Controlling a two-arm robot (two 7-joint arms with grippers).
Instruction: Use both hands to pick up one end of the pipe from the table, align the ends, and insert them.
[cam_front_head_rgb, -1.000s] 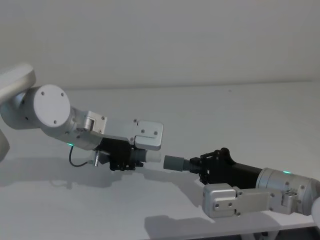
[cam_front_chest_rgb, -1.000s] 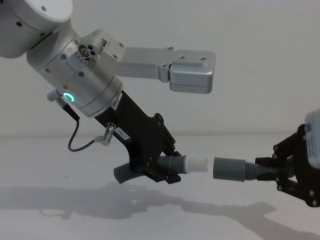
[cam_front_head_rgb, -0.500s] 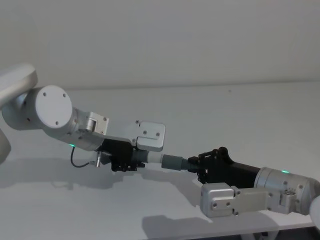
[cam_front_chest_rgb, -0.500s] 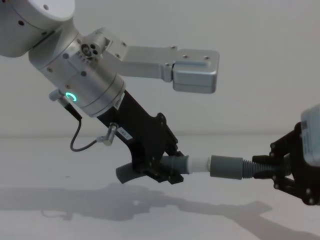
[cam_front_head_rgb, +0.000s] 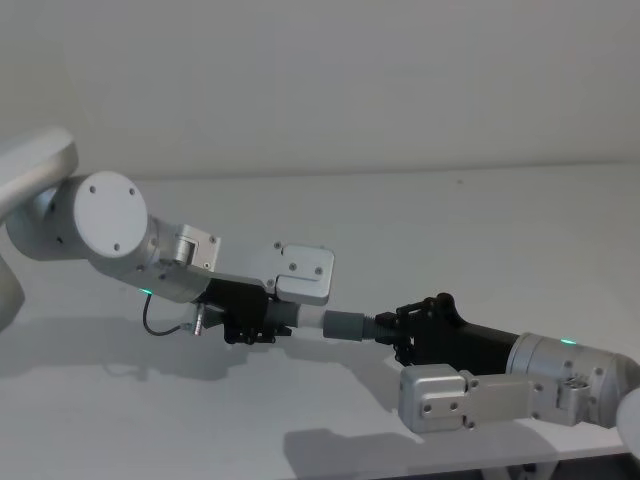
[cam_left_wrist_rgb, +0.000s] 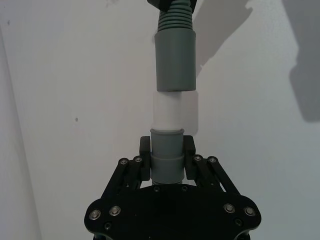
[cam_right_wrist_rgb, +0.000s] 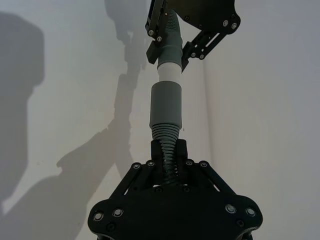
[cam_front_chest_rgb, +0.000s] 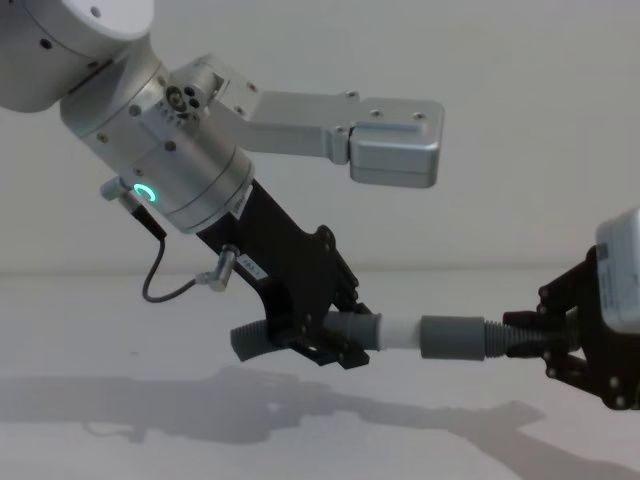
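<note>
The left gripper (cam_front_chest_rgb: 335, 345) clamps the ribbed hose piece with the white tip (cam_front_chest_rgb: 397, 334). The right gripper (cam_front_chest_rgb: 545, 340) clamps the other piece; its grey cuff (cam_front_chest_rgb: 450, 337) is only at the end of the tip.

White tip (cam_front_chest_rgb: 398, 334) at mouth of grey cuff (cam_front_chest_rgb: 452, 337); both grippers (cam_front_chest_rgb: 335, 345) (cam_front_chest_rgb: 540, 335) clamped on hose pieces

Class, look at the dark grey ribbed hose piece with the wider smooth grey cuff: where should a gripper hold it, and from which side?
On the ribbed section just behind the wide smooth grey cuff, coming from the hose's rear end. That leaves the cuff's mouth free for the narrow white tip. The right gripper holds there.
</note>
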